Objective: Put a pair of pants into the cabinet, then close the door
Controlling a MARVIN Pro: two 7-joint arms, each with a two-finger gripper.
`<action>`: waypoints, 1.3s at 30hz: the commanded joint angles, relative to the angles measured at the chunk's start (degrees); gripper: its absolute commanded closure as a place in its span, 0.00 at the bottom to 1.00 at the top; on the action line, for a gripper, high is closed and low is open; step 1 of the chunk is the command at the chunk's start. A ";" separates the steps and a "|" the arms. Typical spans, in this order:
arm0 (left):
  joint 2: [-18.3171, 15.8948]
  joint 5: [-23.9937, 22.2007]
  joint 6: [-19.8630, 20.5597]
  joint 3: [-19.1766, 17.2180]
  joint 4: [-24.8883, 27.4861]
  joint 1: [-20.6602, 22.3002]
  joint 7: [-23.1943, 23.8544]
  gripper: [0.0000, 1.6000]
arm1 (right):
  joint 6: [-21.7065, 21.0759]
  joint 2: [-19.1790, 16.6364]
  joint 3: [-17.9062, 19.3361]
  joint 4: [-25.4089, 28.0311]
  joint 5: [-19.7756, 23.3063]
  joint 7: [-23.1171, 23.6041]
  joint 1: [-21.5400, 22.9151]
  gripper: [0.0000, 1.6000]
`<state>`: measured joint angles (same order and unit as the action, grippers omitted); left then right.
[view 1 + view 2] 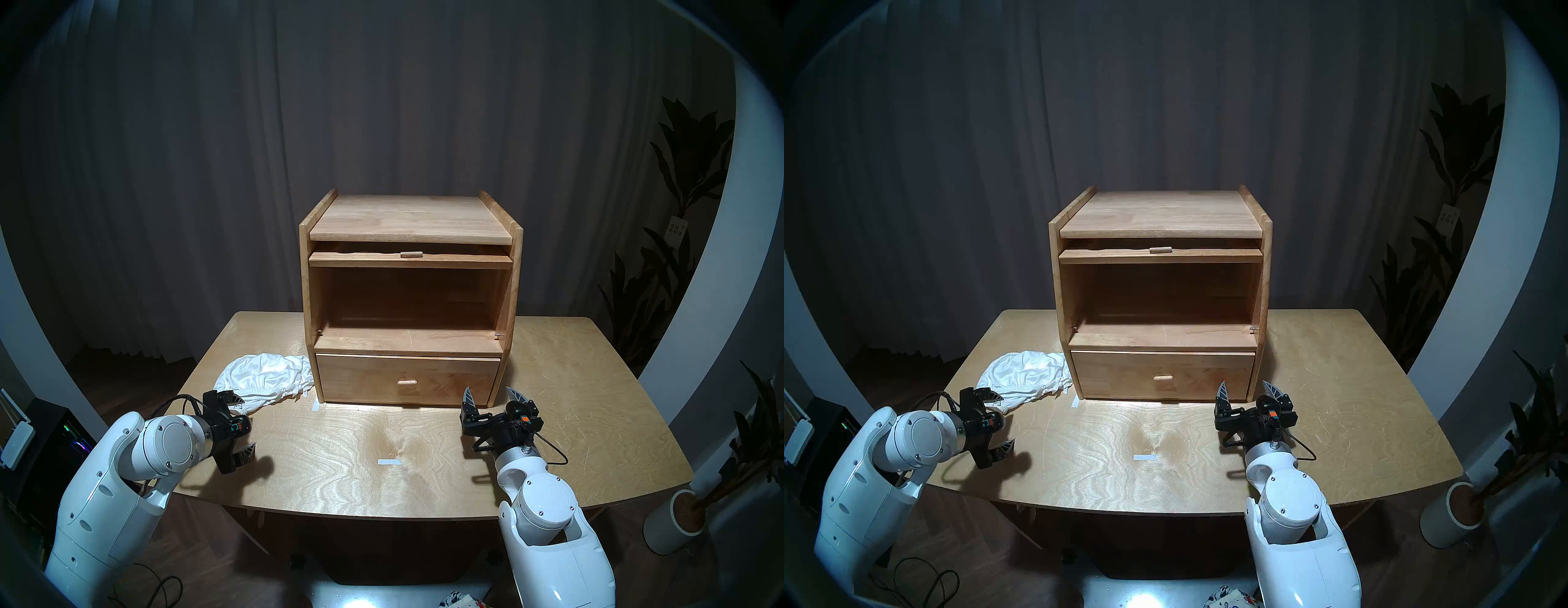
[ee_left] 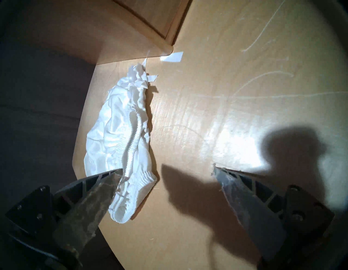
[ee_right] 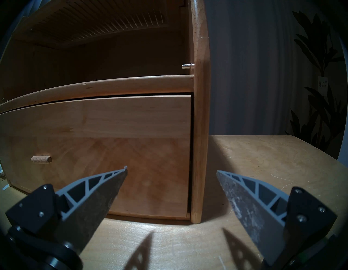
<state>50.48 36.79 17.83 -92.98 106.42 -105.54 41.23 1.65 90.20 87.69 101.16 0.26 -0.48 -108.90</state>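
Hovering my left end effector (image 1: pixel 242 426) spread wide and empty over the near end of the pants (image 1: pixel 267 377).
I see crumpled, shiny white fabric with a ribbed elastic waistband on the scratched plywood tabletop (image 1: pixel 424 463), against the cabinet (image 1: pixel 409 297)'s left foot; its door (image 1: pixel 410 258) is slid in overhead, compartment bare. My right end effector (image 1: pixel 492 399), also spread, faces the smooth drawer (image 1: pixel 407 379).

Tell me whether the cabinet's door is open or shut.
Open. The door is slid back flat under the cabinet top, only its front edge and knob showing, so the upper compartment stands exposed and empty.
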 commanded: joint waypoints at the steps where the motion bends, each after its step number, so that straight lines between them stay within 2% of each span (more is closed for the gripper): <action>1: 1.13 2.04 -0.12 3.65 -5.13 6.71 -3.21 0.00 | 0.40 0.04 0.08 1.48 0.02 -0.08 0.30 0.00; 8: 3.30 3.33 -0.33 6.94 -10.45 10.50 -5.49 0.00 | 0.40 0.04 0.09 1.60 0.02 -0.08 0.24 0.00; 9: 4.04 3.95 -0.47 8.01 -12.64 12.21 -6.16 0.00 | 0.39 0.04 0.09 1.64 0.02 -0.08 0.21 0.00; 13: 4.86 5.09 -0.37 9.37 -15.99 15.45 -6.68 0.00 | 0.39 0.05 0.09 1.69 0.02 -0.09 0.18 0.00; 20: 6.06 6.23 -1.21 11.69 -20.74 20.57 -5.49 0.00 | 0.37 0.05 0.09 1.81 0.01 -0.10 0.11 0.00; 21: 6.60 6.37 -1.29 12.66 -22.41 22.36 -4.73 0.00 | 0.37 0.05 0.10 1.85 0.01 -0.10 0.09 0.00; 28: 7.71 6.34 -1.73 15.37 -26.36 26.59 -1.41 0.00 | 0.34 0.06 0.10 1.95 0.01 -0.11 0.02 0.00; 29: 8.27 5.14 -2.36 14.99 -27.72 27.17 -0.72 0.10 | 0.32 0.06 0.10 1.99 0.01 -0.11 0.00 0.00; 30: 8.44 4.33 -3.30 14.66 -28.21 27.18 -0.64 0.51 | 0.31 0.06 0.10 2.03 0.01 -0.11 -0.02 0.00; 31: 8.63 3.83 -3.96 14.56 -29.00 27.53 -0.38 1.00 | 0.30 0.06 0.10 2.06 0.01 -0.12 -0.04 0.00; 32: 8.63 3.83 -3.96 14.56 -29.00 27.53 -0.38 1.00 | 0.30 0.06 0.10 2.06 0.01 -0.12 -0.04 0.00; 34: 10.14 0.32 -5.73 13.00 -31.57 28.47 0.18 1.00 | 0.24 0.07 0.10 2.19 0.00 -0.14 -0.12 0.00; 36: 10.54 -0.83 -6.25 12.55 -32.20 28.70 0.36 1.00 | 0.23 0.07 0.10 2.21 0.00 -0.14 -0.13 0.00; 38: 11.13 -3.28 -6.45 10.97 -30.95 27.36 0.20 1.00 | 0.22 0.08 0.10 2.23 0.00 -0.14 -0.15 0.00; 39: 11.74 -5.78 -6.56 8.97 -28.02 25.16 -0.73 1.00 | 0.22 0.07 0.10 2.21 0.00 -0.13 -0.14 0.00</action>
<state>58.49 38.15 12.94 -80.82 77.76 -77.69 39.56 1.64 90.21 87.70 101.73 0.26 -0.46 -109.06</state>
